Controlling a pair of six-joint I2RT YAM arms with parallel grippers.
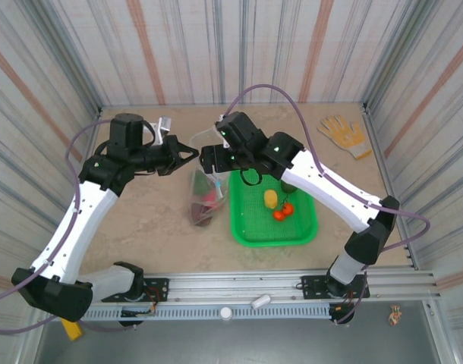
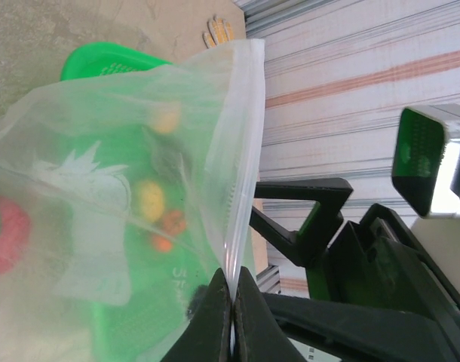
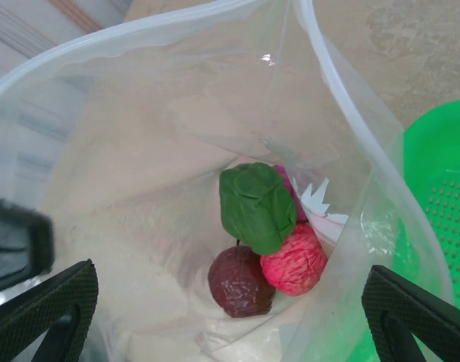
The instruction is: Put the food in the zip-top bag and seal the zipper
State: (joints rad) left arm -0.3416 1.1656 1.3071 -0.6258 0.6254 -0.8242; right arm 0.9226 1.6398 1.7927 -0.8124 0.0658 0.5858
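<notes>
Three food pieces [image 3: 256, 207] lie in the bag [image 1: 203, 193], just beside the basket [image 1: 247, 227]. My left gripper [image 2: 234, 317]: clamped on the zipper [image 2: 241, 151]. My right gripper [image 3: 230, 309]: spread wide, empty, above the bag's mouth. Loading step, I judge; next, fetch another piece [image 1: 271, 199] from the basket.

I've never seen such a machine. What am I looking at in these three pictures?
Two robot arms stand at the edge of a table. One picture looks down from above; the other two come from wrist cameras. The left gripper is pinched shut on the zipper of a clear zip-top bag, holding it up. The right gripper hangs open over its mouth. Inside lie a green piece, a purple piece and a red piece. The green basket beside it holds a yellow piece.
</notes>
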